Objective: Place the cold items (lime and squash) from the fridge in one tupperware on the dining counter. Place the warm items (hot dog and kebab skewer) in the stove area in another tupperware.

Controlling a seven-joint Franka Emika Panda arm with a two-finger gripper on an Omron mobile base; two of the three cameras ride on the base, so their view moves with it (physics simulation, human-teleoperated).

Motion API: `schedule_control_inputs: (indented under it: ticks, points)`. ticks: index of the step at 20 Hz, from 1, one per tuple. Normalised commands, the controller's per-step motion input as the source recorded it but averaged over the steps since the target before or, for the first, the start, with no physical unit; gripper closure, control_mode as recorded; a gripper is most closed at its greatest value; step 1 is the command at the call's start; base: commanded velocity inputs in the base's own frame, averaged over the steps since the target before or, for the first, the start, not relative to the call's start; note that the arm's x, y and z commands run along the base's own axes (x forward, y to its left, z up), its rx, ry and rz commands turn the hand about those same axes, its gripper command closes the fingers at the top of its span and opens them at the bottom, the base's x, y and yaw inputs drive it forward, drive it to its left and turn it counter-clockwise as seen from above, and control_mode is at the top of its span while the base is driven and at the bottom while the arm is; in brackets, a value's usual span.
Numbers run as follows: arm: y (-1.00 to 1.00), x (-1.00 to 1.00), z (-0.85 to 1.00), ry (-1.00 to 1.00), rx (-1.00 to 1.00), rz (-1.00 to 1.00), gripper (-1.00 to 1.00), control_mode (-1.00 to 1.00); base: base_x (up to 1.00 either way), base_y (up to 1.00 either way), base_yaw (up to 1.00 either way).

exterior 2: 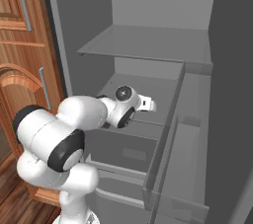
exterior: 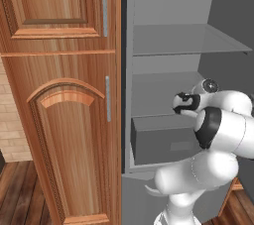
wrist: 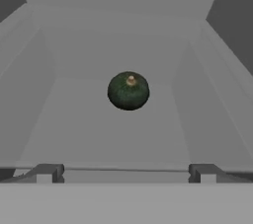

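Squash: dark green, round, stem up, sitting near the middle of the fridge shelf, well clear of its side walls. Gripper: jaws spread fully wide, empty, lined up on the squash but apart from it, inside the open fridge. Progress: early stage; squash not yet grasped, and every item apparently awaits packing.

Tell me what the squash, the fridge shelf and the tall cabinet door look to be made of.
Squash: dark green rind with a dull sheen and a tan stem stub; looks like real vegetable skin. Fridge shelf: flat grey, thin, smooth, matte; plastic or tinted glass, hard to say. Cabinet door: warm reddish wood with visible grain and carved arch panel, satin varnish, and a metallic grey bar handle.
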Motion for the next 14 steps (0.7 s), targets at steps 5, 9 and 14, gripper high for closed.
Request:
schedule_control_inputs:
  ticks: [5,9,14]
  points:
    - [-0.19,0.33,-0.14,0.0,0.02,0.0,-1.0,-1.0,0.0,0.0,0.0]
    - [-0.07,0.42,-0.1,0.0,0.02,0.0,-1.0,-1.0,0.0,0.0,0.0]
    - [-0.07,0.46,-0.18,0.0,0.01,0.0,-1.0,-1.0,0.0,0.0,0.0]
